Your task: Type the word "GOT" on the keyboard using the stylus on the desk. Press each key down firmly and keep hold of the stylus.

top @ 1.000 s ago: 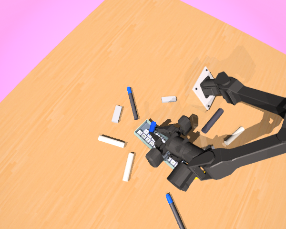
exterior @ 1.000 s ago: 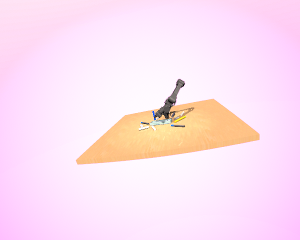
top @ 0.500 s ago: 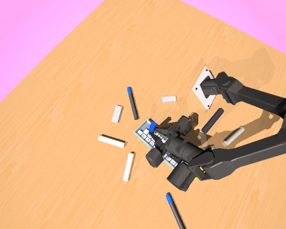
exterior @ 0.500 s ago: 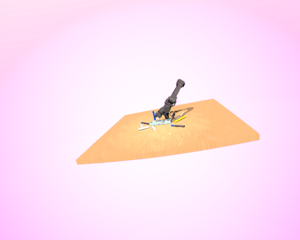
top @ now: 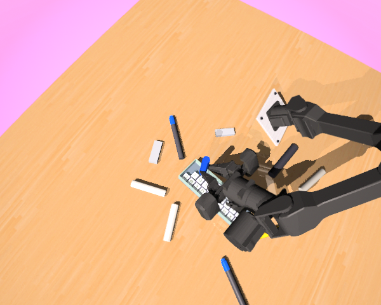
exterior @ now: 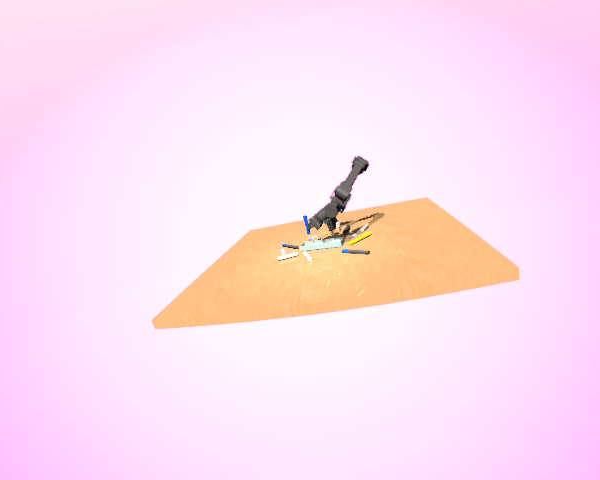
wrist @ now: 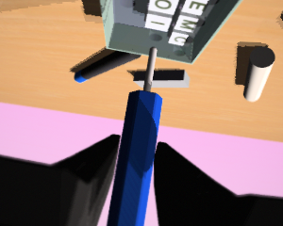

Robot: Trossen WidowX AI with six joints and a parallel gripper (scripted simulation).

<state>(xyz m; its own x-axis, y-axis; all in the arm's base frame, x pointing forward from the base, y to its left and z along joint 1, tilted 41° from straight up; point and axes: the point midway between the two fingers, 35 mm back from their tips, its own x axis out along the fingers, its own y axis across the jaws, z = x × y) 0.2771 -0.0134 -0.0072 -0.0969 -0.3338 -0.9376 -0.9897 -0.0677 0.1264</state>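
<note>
Now the jaws are clamping the blue stylus (wrist: 139, 137), its thin tip just inside the keyboard (wrist: 132, 35) edge. Pressing here is risking missing every key.

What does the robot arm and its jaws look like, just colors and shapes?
The arm is dark grey to black throughout, built of boxy links joined by round, drum-shaped joints. Its base sits on a white square plate with dark corner holes. The gripper has two black wedge-shaped jaws. No cables or markings show.
</note>
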